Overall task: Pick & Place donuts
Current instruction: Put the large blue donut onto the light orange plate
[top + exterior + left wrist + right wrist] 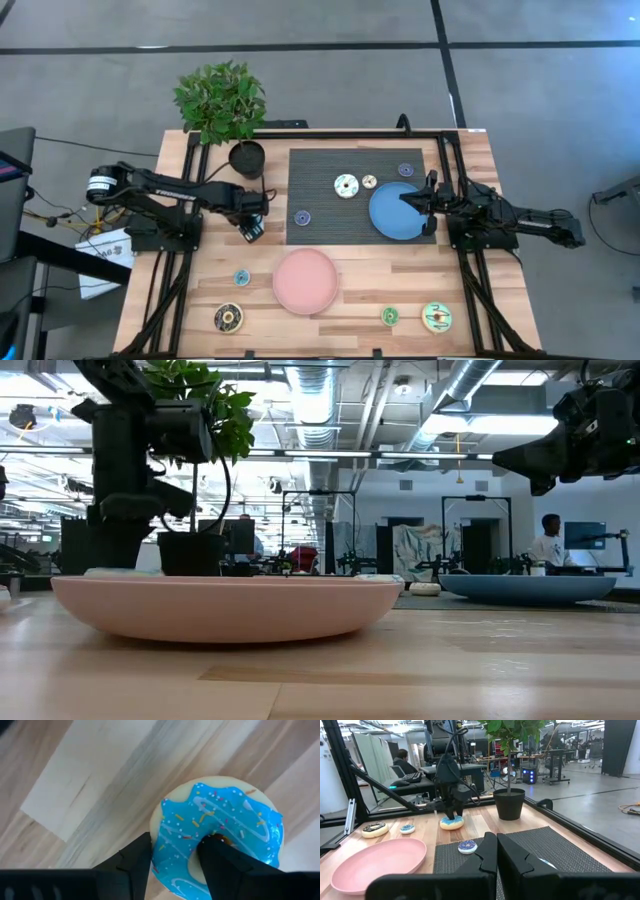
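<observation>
- The left gripper (175, 870) is down on the bare wood of the table (350, 335), just left of the dark mat (330, 215) and below the potted plant (225, 105).
- Its fingers (132, 865) straddle one side of the blue-frosted donut's (220, 832) ring: one finger is on the outer edge and the other sits in the hole. The jaws are partly closed around that side of the ring, and the donut lies flat on the wood.
- In the right wrist view the same donut (452, 823) rests on the table under the left arm's fingers.
- The right gripper (408, 200) hangs above the round blue plate (390, 220) at the mat's right end, its fingers pressed together with nothing between them.
- On the mat lie a white-frosted donut (346, 186), a tiny cream donut (369, 182), a tiny purple donut (405, 170) near the top right and a small purple-blue donut (302, 217) near the left edge.
- The pink plate (305, 281) sits on the wood below the mat, with nothing on it.
- Left of the pink plate lie a tiny blue donut (242, 277) and, nearer the front edge, a dark brown donut (229, 318).
- Right of it, by the front edge, lie a tiny green donut (390, 316) and a larger green-yellow donut (436, 318).
</observation>
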You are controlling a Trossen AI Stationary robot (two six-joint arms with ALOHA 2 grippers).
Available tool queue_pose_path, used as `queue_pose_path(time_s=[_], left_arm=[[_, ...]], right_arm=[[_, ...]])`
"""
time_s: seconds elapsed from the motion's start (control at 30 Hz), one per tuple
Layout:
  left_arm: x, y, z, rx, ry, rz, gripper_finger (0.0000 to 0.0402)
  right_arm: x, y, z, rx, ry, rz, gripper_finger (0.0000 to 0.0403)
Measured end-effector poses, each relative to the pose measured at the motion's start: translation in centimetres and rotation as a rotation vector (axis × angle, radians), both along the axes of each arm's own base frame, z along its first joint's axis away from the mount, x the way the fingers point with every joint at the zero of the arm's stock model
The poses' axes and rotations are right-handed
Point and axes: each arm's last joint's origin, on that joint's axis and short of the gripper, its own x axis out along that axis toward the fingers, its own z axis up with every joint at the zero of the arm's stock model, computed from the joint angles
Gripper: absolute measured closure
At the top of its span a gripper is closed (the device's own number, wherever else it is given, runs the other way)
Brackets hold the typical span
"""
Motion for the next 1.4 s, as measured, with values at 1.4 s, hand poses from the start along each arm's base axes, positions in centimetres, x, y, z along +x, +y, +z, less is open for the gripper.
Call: queue_pose_path(time_s=[1.4], left_arm=[[10.6,-17.2,3.8,-0.021,-0.302,-0.400,0.0248]], right_arm=[[0.0,0.0,0.0,0.000,0.000,-0.001,0.0403]])
